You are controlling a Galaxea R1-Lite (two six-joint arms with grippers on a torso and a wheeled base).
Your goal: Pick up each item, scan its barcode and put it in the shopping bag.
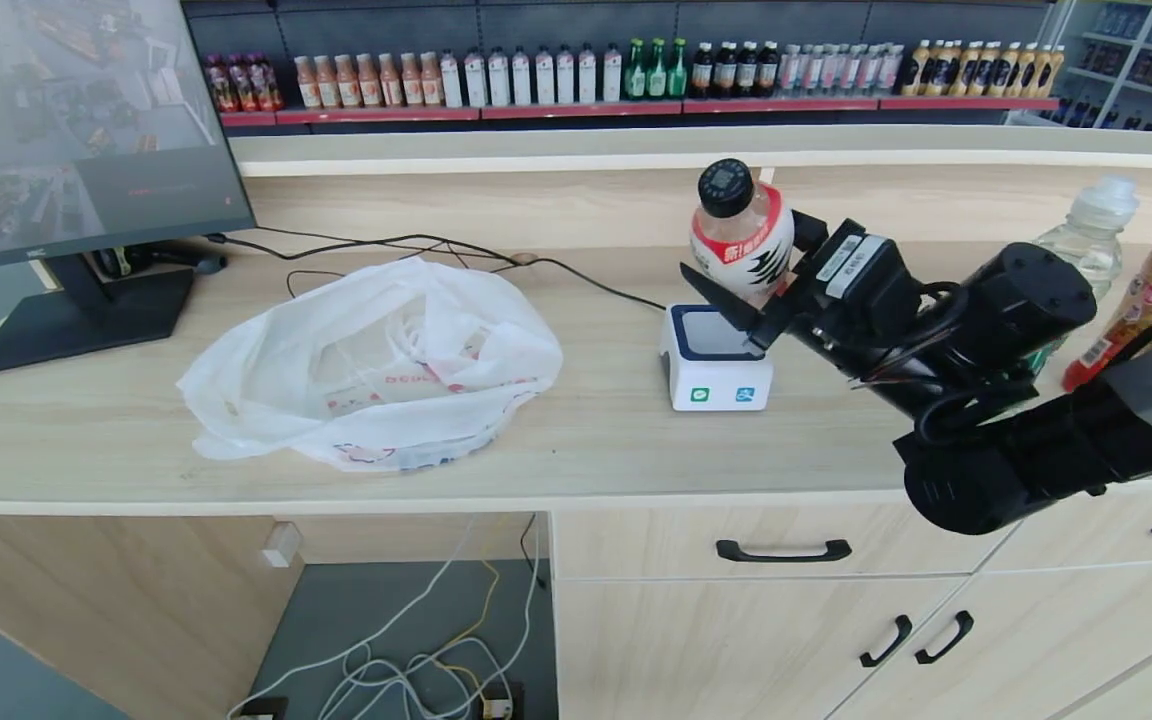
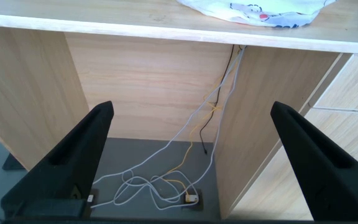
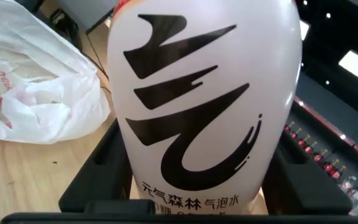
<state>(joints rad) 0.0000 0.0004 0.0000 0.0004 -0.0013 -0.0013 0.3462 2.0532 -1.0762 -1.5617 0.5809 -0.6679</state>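
The white bottle [image 3: 204, 112] with the black cap is held by the right gripper [image 1: 756, 278], whose two dark fingers are closed across the lower body of the bottle, one in front and one behind. The bottle is carried tilted, directly above the small white scanner [image 1: 716, 372] on the counter [image 1: 586, 450], clear of its window.

A smooth printed sleeve is seen around the bottle, so a slippery surface is to be expected. If full (the contents cannot be seen through the sleeve), it is likely fairly heavy for its size. The plastic wall would probably give under a hard squeeze, so a firm but moderate hold on the broad middle is judged best, with the barcode left uncovered.

The shopping bag [image 1: 376, 360] lies to the robot's left of the scanner, limp and thin, its mouth partly slumped. The bottle would best be lowered in, not dropped.

The left gripper [image 2: 191, 109] is spread wide and empty, in front of the counter edge.

Two more bottles, one clear [image 1: 1086, 235] and one amber [image 1: 1151, 300], wait on the right.
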